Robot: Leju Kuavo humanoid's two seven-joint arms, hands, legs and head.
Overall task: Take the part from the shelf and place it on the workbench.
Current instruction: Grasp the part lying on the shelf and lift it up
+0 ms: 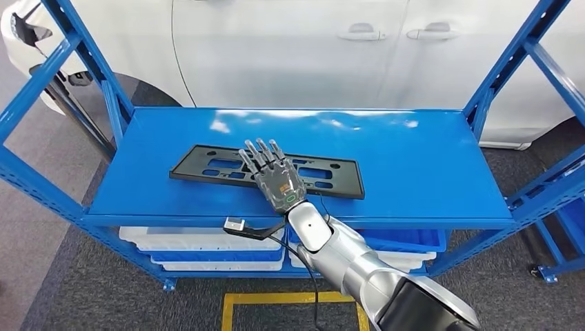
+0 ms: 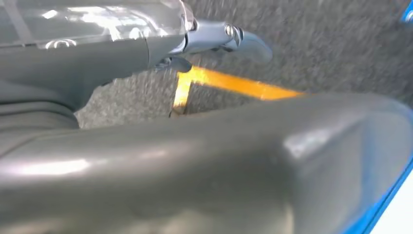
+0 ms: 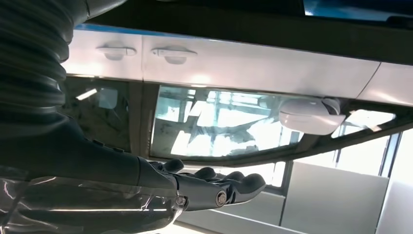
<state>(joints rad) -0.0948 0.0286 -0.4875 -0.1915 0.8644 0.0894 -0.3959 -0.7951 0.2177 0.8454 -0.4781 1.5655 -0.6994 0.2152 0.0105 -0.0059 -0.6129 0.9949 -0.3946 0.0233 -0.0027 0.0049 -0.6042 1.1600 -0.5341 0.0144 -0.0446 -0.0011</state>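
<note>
right hand sits mid-frame, fingers straight and side by side, laid flat over the black part on the blue shelf.

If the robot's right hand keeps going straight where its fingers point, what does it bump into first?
Probably the white car, beyond the bare shelf; the right hand is over the black part. Its height is unclear.
</note>
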